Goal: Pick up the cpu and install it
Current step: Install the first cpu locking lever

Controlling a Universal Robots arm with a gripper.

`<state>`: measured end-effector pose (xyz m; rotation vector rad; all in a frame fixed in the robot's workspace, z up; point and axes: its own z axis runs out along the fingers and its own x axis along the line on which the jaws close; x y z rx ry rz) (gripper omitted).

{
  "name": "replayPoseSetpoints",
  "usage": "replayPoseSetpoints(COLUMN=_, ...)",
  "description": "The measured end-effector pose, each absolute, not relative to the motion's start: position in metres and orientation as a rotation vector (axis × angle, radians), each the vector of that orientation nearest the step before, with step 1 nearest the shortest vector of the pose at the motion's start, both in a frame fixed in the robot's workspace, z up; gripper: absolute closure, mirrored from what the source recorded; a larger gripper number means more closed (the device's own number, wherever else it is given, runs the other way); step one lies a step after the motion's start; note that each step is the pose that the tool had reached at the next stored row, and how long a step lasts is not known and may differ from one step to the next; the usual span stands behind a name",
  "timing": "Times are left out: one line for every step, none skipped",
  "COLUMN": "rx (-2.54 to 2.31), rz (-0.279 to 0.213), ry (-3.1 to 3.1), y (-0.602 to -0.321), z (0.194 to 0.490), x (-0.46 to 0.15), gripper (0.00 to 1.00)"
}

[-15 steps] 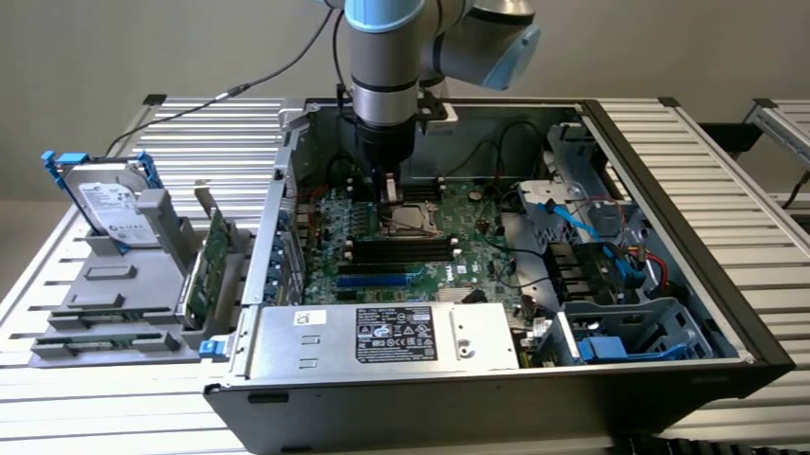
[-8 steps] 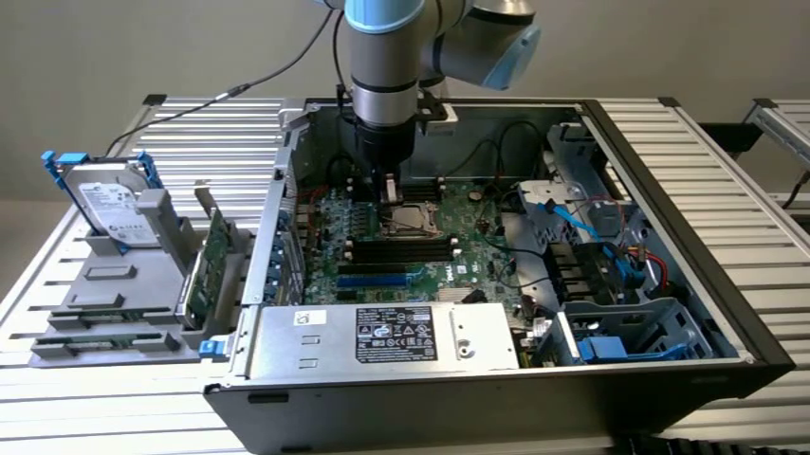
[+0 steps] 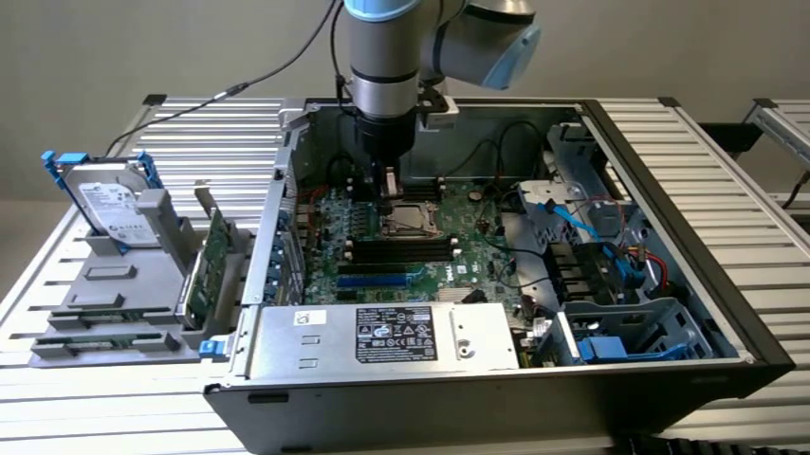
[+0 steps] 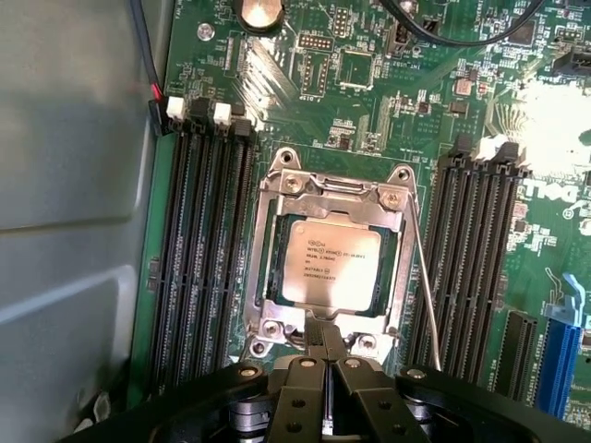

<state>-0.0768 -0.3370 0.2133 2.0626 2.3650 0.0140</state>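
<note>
In the motherboard's one socket (image 4: 270,277) lies one cpu (image 4: 334,266), the pincer (image 4: 323,334) pinched together at its edge.

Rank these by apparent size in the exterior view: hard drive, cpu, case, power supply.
1. case
2. power supply
3. hard drive
4. cpu
Nearness to the camera changes nothing here.

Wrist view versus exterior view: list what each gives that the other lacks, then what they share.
Wrist view adds: the printing on the cpu lid, the screws of the socket frame, and the gripper shut, its tips at the frame's edge. Exterior view adds: the arm above the open case, the hard drive and green card standing outside it, at the exterior view's left, and the labelled power supply. Shared: cpu lying in its socket, black memory slots beside it.
</note>
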Motion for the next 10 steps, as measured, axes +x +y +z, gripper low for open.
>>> replayPoseSetpoints(rx=2.062, rz=0.014, ry=2.365, y=-0.337, z=0.214, x=-0.077, gripper=0.89)
replayPoseSetpoints(rx=2.062, rz=0.014, ry=2.365, y=-0.337, z=0.214, x=-0.078, gripper=0.89)
replayPoseSetpoints(rx=2.062, rz=0.014, ry=2.365, y=-0.338, z=0.215, x=-0.078, gripper=0.89)
replayPoseSetpoints(rx=2.062, rz=0.014, ry=2.365, y=-0.338, z=0.215, x=-0.079, gripper=0.89)
replayPoseSetpoints(rx=2.062, rz=0.014, ry=2.365, y=-0.339, z=0.215, x=-0.080, gripper=0.89)
replayPoseSetpoints(rx=2.062, rz=0.014, ry=2.365, y=-0.339, z=0.216, x=-0.082, gripper=0.89)
replayPoseSetpoints(rx=2.062, rz=0.014, ry=2.365, y=-0.340, z=0.216, x=-0.083, gripper=0.89)
replayPoseSetpoints(rx=2.062, rz=0.014, ry=2.365, y=-0.341, z=0.216, x=-0.085, gripper=0.89)
replayPoseSetpoints(rx=2.062, rz=0.014, ry=2.365, y=-0.342, z=0.216, x=-0.088, gripper=0.89)
replayPoseSetpoints(rx=2.062, rz=0.014, ry=2.365, y=-0.343, z=0.216, x=-0.091, gripper=0.89)
